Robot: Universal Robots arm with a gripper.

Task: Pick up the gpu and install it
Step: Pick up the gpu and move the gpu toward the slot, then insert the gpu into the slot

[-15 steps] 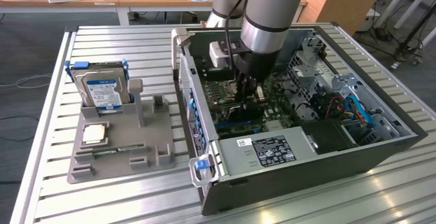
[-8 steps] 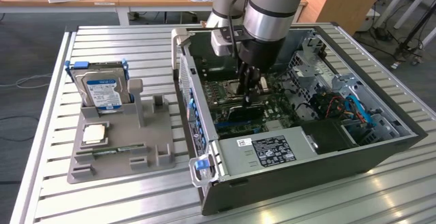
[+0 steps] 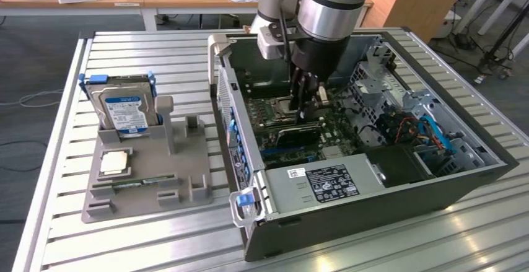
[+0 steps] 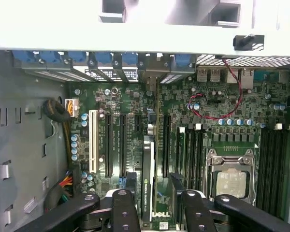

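The gpu (image 4: 148, 179) shows edge-on in the wrist view as a thin dark card standing upright in a motherboard slot, its metal bracket end at the case's rear wall. My gripper (image 4: 159, 212) is open and straddles the card, one black finger (image 4: 124, 210) on each side, with a gap showing on at least one side. In the exterior view the gripper (image 3: 308, 114) reaches down inside the open computer case (image 3: 248, 160), just above the dark card (image 3: 296, 134) on the motherboard.
A grey fixture (image 3: 145, 185) at the exterior view's left holds a silver hard drive (image 3: 124, 108), a square chip (image 3: 114, 162) and a narrow memory stick (image 3: 136, 184). Inside the case are the power supply (image 3: 326, 184), the drive cage (image 3: 388, 80), cables and the CPU socket (image 4: 230, 181).
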